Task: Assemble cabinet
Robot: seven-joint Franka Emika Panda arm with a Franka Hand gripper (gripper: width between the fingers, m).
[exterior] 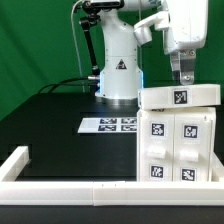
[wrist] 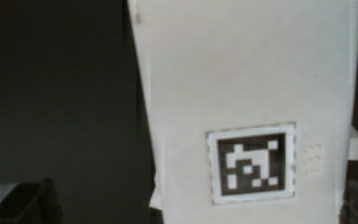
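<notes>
The cabinet body (exterior: 180,148) is a large white box standing at the exterior view's right, with several marker tags on its facing side. A white top block (exterior: 180,97) with one tag lies across its top, slightly askew. My gripper (exterior: 182,78) hangs just above this block, fingers pointing down. In the wrist view the block (wrist: 247,90) fills the middle, its tag (wrist: 252,165) close to the gripper (wrist: 190,205). One dark finger (wrist: 19,200) stands well away from the block's edge. The jaws are open and hold nothing.
The marker board (exterior: 108,125) lies flat on the black table in the middle. A long low white rail (exterior: 60,186) runs along the front edge and turns up at the left. The arm's white base (exterior: 117,70) stands behind, before a green backdrop.
</notes>
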